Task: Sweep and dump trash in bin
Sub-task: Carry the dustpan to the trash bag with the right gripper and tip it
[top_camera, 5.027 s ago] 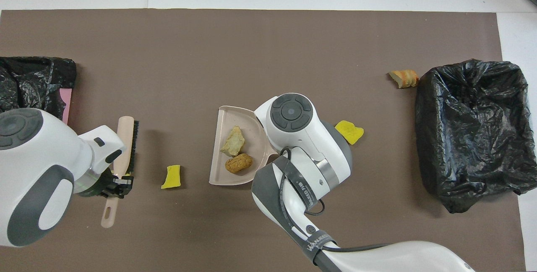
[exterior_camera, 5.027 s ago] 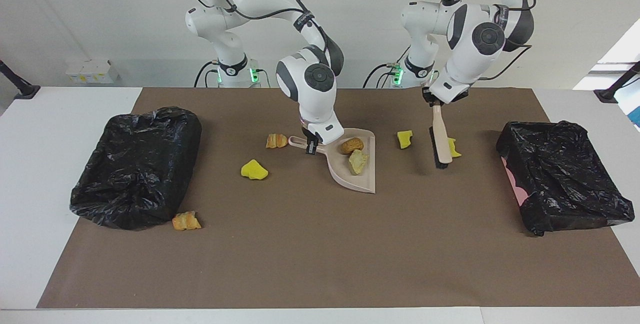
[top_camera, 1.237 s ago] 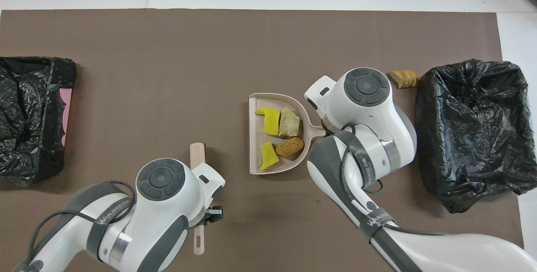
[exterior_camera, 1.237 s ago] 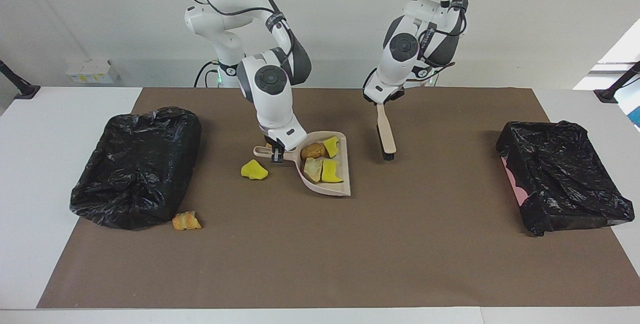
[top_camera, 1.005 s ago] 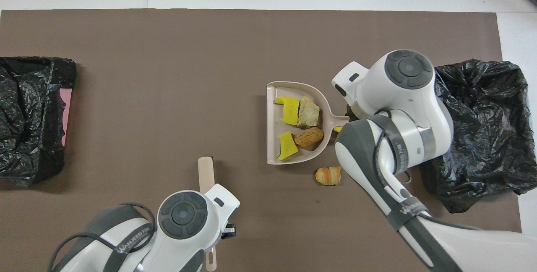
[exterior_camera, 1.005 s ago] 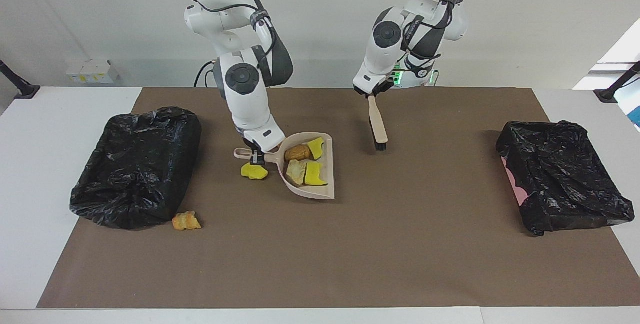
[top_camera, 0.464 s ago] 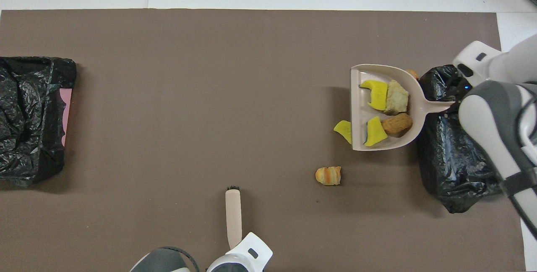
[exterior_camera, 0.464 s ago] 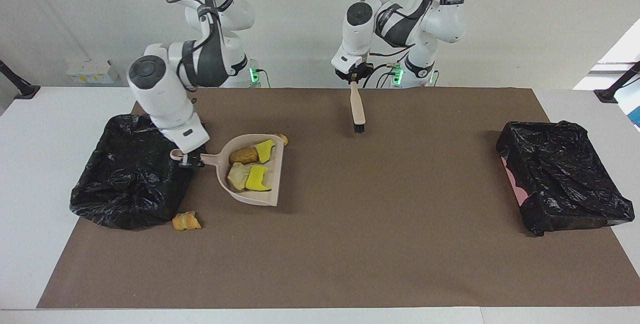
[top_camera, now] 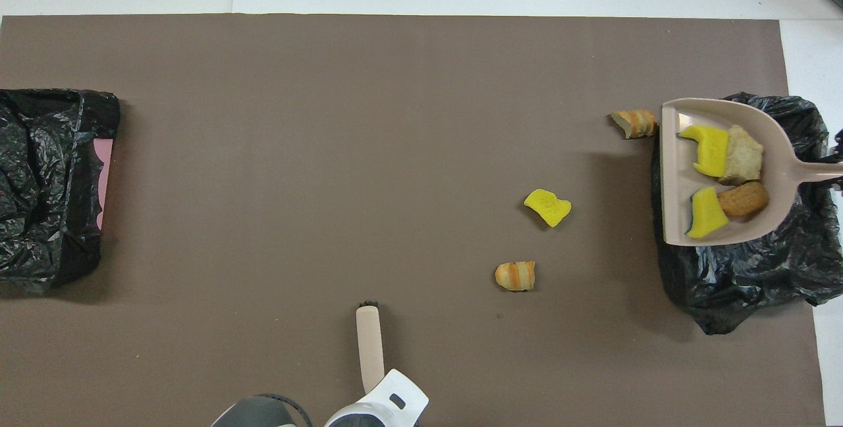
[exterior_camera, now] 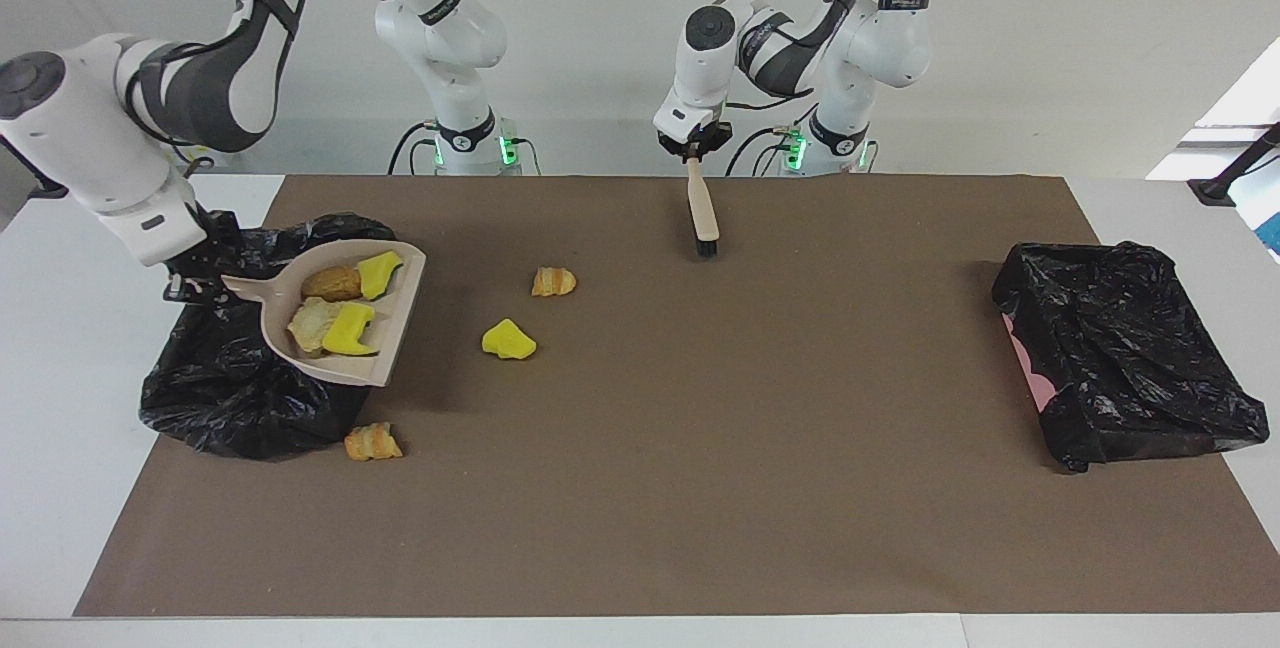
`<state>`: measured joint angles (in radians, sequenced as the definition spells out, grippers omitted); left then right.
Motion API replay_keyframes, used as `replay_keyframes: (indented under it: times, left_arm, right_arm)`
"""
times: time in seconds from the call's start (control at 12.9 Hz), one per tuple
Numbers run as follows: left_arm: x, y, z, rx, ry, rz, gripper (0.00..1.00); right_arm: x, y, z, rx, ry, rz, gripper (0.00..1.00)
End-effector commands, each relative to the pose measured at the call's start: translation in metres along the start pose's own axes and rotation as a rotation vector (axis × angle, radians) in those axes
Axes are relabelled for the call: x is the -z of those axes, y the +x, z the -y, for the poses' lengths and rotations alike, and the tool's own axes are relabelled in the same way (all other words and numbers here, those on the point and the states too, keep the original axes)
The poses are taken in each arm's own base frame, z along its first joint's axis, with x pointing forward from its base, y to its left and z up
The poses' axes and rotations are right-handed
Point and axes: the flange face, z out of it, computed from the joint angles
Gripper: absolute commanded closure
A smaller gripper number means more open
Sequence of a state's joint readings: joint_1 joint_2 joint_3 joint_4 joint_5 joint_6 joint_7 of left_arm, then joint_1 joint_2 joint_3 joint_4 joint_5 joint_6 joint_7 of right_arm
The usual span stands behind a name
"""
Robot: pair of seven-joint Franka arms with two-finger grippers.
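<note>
Facing view: right gripper (exterior_camera: pixel 185 288) clamping dustpan (exterior_camera: pixel 340 323) handle, holding pan over lined bin (exterior_camera: pixel 250 398) at table's right-arm end. Four trash lumps (exterior_camera: pixel 335 313) riding in pan, not yet dumped. Three lying loose on mat: yellow piece (exterior_camera: pixel 508 340) at 3 o'clock from pan, bread lump (exterior_camera: pixel 553 281) beside it nearer robots, another bread lump (exterior_camera: pixel 372 442) touching bin's edge at 6 o'clock. Left gripper (exterior_camera: pixel 693 150) gripping brush (exterior_camera: pixel 703 213), hanging bristles-down, waiting. Second bin (exterior_camera: pixel 1125 358) well apart. Mat middle lying open for sweeping.
</note>
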<state>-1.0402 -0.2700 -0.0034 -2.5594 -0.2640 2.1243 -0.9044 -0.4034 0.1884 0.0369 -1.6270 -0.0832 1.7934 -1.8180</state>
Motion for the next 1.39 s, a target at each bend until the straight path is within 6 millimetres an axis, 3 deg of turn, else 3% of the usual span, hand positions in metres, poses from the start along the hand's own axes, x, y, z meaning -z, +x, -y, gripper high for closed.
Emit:
replay_keyframes:
  times: [0.0, 0.23, 0.31, 0.39, 0.46, 0.54, 0.7, 0.93, 1.08, 1.31]
  left_arm:
    - [-0.016, -0.002, -0.005, 0.003, -0.015, 0.003, 1.00]
    - [-0.019, -0.002, -0.003, -0.002, -0.009, 0.006, 1.00]
    - [-0.018, -0.002, -0.003, -0.001, -0.009, 0.007, 0.86]
    - [-0.018, -0.001, -0.004, -0.001, -0.010, 0.007, 0.44]
    - [-0.017, 0.002, -0.004, 0.001, -0.011, 0.007, 0.13]
    - [-0.018, 0.007, -0.005, 0.003, -0.010, 0.010, 0.00]
    - [0.001, 0.027, -0.003, -0.016, -0.035, 0.006, 0.00]
    - [0.054, 0.083, 0.013, -0.044, -0.058, -0.048, 0.00]
    - [0.090, 0.119, 0.034, -0.084, -0.042, -0.122, 0.00]
    - [0.157, 0.178, 0.089, -0.132, -0.068, -0.220, 0.00]
  right_arm:
    - [0.020, -0.034, 0.015, 0.021, 0.006, 0.090, 1.00]
    - [0.031, -0.047, 0.023, 0.036, 0.031, 0.247, 1.00]
    - [0.031, -0.046, 0.022, 0.047, 0.041, 0.306, 1.00]
    - [0.031, -0.043, 0.022, 0.045, 0.046, 0.362, 1.00]
    - [0.029, -0.031, 0.023, 0.040, 0.047, 0.416, 1.00]
    - [0.027, -0.024, 0.026, 0.014, 0.046, 0.466, 1.00]
    - [0.025, -0.009, 0.030, -0.010, 0.045, 0.543, 1.00]
    - [0.030, 0.004, 0.027, -0.023, 0.032, 0.641, 1.00]
    - [0.039, 0.005, 0.030, -0.019, 0.031, 0.676, 1.00]
    - [0.049, 0.013, 0.039, 0.006, 0.056, 0.733, 1.00]
